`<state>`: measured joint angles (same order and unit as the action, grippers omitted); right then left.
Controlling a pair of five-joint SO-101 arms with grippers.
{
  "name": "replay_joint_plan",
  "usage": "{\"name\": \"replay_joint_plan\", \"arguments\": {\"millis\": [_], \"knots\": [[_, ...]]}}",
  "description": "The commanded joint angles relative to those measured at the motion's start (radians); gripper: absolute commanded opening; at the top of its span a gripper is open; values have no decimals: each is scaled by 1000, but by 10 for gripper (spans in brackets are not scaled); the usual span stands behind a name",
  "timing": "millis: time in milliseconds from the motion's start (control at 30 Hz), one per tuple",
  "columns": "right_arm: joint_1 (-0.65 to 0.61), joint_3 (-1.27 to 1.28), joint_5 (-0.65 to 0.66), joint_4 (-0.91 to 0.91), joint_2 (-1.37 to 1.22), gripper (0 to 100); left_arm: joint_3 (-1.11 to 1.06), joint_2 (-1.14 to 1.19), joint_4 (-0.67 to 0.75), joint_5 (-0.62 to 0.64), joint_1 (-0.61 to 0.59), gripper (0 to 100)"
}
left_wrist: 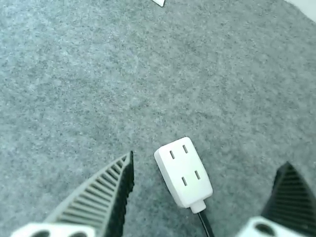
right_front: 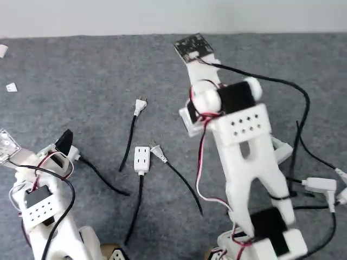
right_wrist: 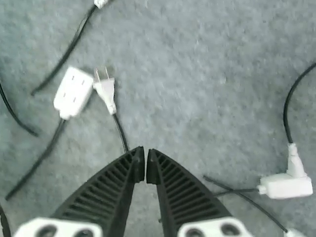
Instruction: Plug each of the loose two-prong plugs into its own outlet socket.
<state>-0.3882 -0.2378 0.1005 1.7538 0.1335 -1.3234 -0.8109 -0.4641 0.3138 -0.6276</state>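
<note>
A white outlet socket (left_wrist: 183,173) lies on the grey carpet between the spread fingers of my left gripper (left_wrist: 209,164), which is open and apart from it. In the high view that gripper (right_front: 69,149) sits at the lower left. A second outlet socket (right_front: 141,160) lies mid-table with a loose two-prong plug (right_front: 157,151) beside it, prongs toward it. Another loose plug (right_front: 140,105) lies farther back. My right gripper (right_wrist: 145,152) is shut and empty, short of that outlet socket (right_wrist: 73,93) and plug (right_wrist: 106,91).
The right arm (right_front: 244,141) stands over the table's centre right. A white outlet socket with a plug (right_wrist: 286,185) already in it, each with its black cable, lies at the right, also in the high view (right_front: 320,184). Black cords (right_front: 135,206) trail toward the front edge. Paper scraps (right_front: 11,86) lie far left.
</note>
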Motion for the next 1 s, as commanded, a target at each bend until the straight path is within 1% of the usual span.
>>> {"name": "replay_joint_plan", "arguments": {"millis": [0, 67, 167, 233, 333, 400, 500, 633, 700, 800, 867, 967], "knots": [[-45, 147, 20, -1, 21, 9, 2, -17, 25, 11, 8, 412], [-74, 285, 20, -93, -21, 9, 2, -17, 23, 11, 8, 412], [-119, 470, 20, -289, -84, 9, 2, -17, 23, 11, 8, 412], [-151, 539, 23, -394, -117, 9, 2, -17, 23, 11, 8, 412], [-180, 566, 72, -478, -163, 10, 2, -17, 23, 11, 8, 412], [-183, 566, 83, -496, -200, 35, 2, -17, 23, 11, 8, 412], [-185, 566, 89, -495, -259, 102, 2, -17, 23, 9, 6, 412], [-188, 600, 91, -470, -263, 69, 2, -17, 23, 9, 8, 412], [-208, 628, 92, -453, -220, 62, 2, -17, 25, 9, 9, 412], [-231, 695, 87, -437, -97, 94, 2, -17, 25, 9, 9, 412], [-231, 766, 89, -450, 1, 121, 2, -17, 25, 9, 9, 412], [-211, 884, 92, -489, 124, 135, 2, -17, 25, 9, 9, 412]]}}
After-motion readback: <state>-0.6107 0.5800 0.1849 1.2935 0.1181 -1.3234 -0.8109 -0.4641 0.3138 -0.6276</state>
